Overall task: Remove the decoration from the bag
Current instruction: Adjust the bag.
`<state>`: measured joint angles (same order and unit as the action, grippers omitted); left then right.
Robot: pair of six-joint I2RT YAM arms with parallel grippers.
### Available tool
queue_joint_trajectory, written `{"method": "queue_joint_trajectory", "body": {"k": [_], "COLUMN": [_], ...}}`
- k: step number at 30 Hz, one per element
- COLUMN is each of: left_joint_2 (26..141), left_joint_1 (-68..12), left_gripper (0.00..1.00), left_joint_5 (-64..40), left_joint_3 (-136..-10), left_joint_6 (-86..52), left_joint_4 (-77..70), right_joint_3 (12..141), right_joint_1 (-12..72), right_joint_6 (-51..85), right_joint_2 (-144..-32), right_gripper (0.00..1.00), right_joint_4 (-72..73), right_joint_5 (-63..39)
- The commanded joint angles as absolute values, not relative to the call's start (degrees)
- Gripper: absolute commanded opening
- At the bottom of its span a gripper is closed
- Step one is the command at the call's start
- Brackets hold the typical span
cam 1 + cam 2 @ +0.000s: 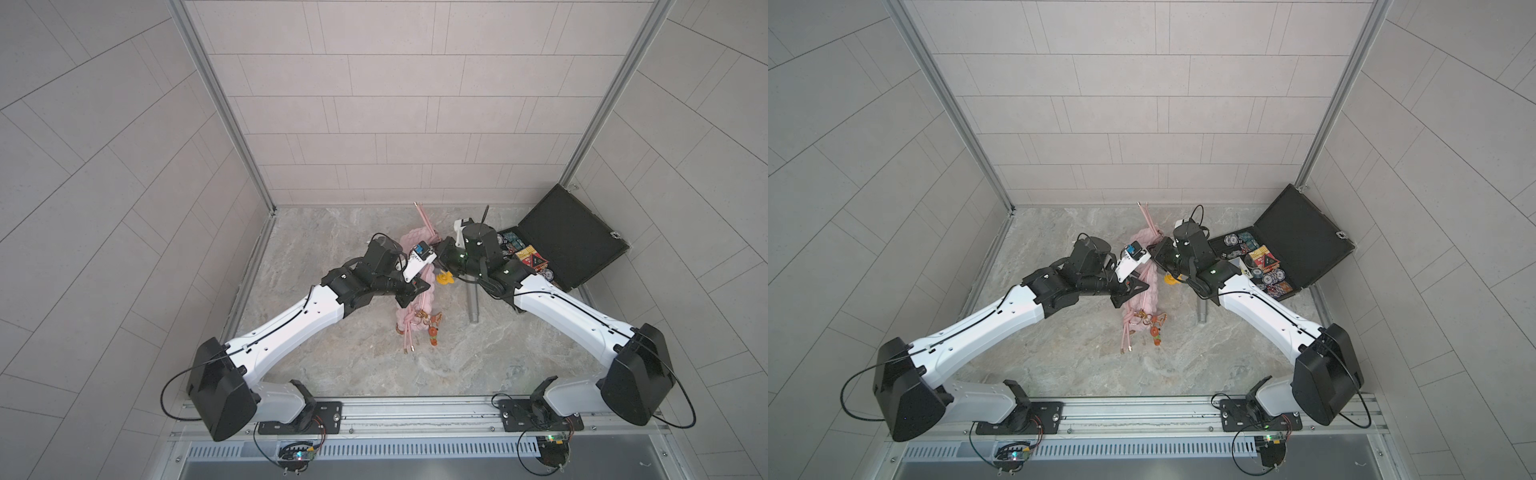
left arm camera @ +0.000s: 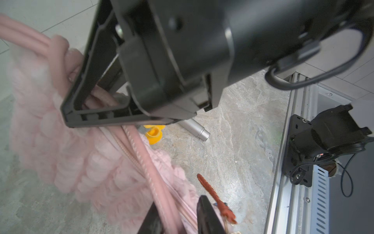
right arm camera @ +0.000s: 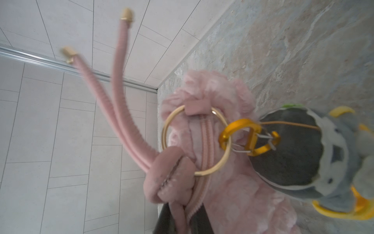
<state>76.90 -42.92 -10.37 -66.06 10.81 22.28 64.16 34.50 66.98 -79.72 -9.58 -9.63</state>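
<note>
I see the grey plush toy still clipped to the puffy pink bag; right claw pinching the bag, left claw spread.

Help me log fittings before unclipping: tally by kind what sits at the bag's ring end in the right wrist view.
Gold ring: 1
Orange carabiner: 1
Plush toy: 1
Cord knot: 1
Gold-capped cord ends: 2
Total: 6
</note>
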Motion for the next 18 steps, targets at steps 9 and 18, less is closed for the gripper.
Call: {"method": "queue_joint_trajectory", "body": {"k": [9, 18], "left_joint_2": [73.78, 64.06], "left_joint_1": [-42.77, -27.3], "left_gripper": [0.64, 0.7], "left_joint_5": [-11.46, -24.08], "left_joint_3": [-68.76, -64.17], "left_joint_6": [2.47, -9.37], "left_joint_4": [28.2, 24.42], "right_joint_3": [65.08, 66.4], "right_joint_1": [33.17, 30.65], "right_joint_6": [54.19, 37.1], "right_joint_2": [-77.48, -74.98], "right_gripper": [0.0, 0.0], "right_joint_4": [-2.54, -3.97], "right_joint_5": [-14.24, -22.46]}}
